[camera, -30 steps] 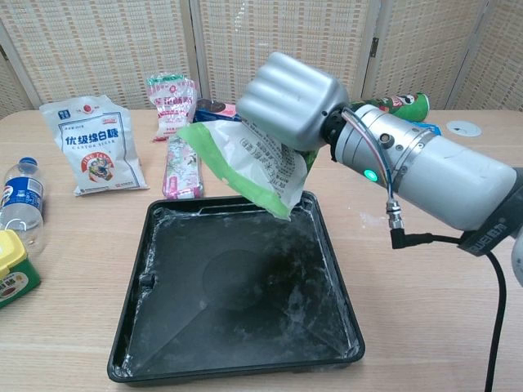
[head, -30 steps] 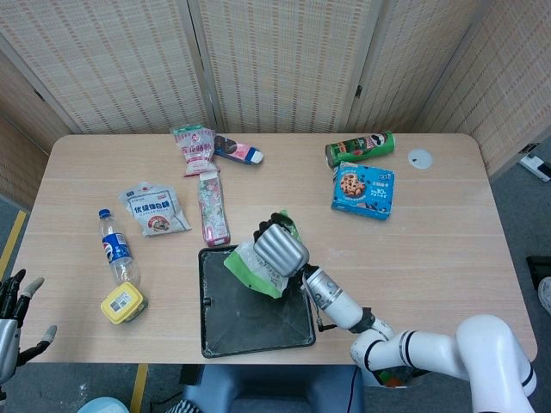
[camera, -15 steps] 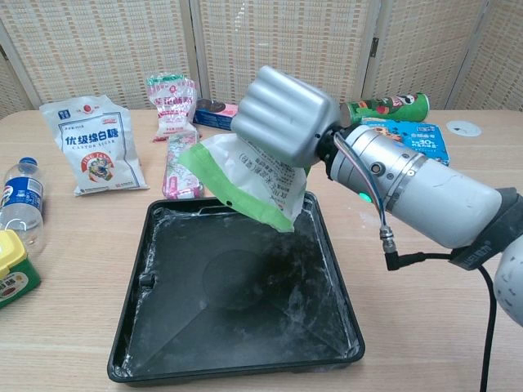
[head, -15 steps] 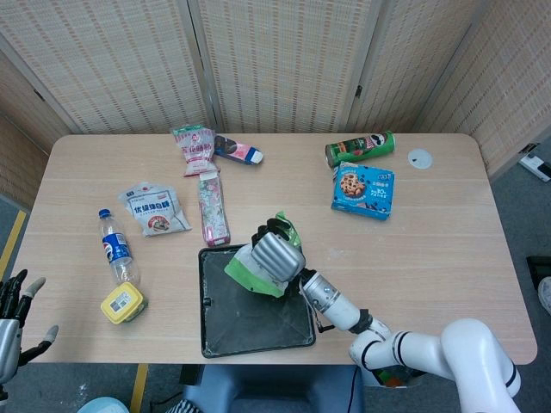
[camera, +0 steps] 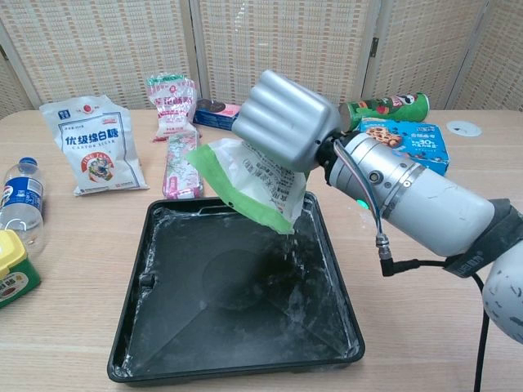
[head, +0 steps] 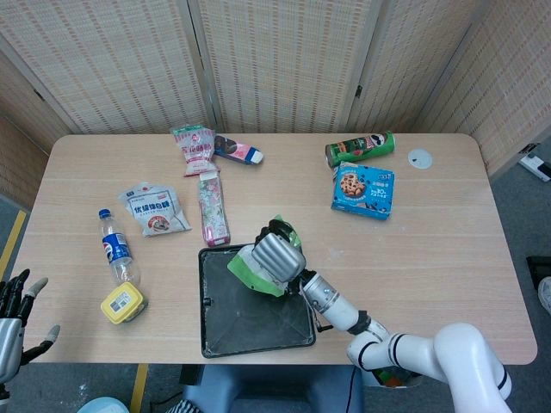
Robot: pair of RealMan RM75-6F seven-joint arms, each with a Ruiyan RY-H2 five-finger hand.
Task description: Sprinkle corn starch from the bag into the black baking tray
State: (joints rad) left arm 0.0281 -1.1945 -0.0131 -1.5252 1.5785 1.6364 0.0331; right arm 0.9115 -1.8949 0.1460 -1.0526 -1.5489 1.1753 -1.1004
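Observation:
My right hand [camera: 286, 120] [head: 277, 253] grips a green-and-white corn starch bag [camera: 248, 185] [head: 250, 269] and holds it tilted over the far right part of the black baking tray [camera: 139, 327] [head: 215, 331]. The bag's lower edge hangs just above the tray's back rim. A thin white dusting lies on the tray floor and along its walls. My left hand [head: 12, 320] is at the bottom left corner of the head view, off the table, fingers spread and holding nothing.
A white sugar bag [camera: 91, 145], a pink snack pack [camera: 181, 167], a water bottle [camera: 20, 204] and a yellow box [camera: 11, 265] lie left of the tray. A green chips can [camera: 392, 107] and a blue cookie box [camera: 409, 140] lie behind my right arm.
My right hand has shifted slightly with the bag, which stays tilted over the tray's far right corner. The left hand has not moved.

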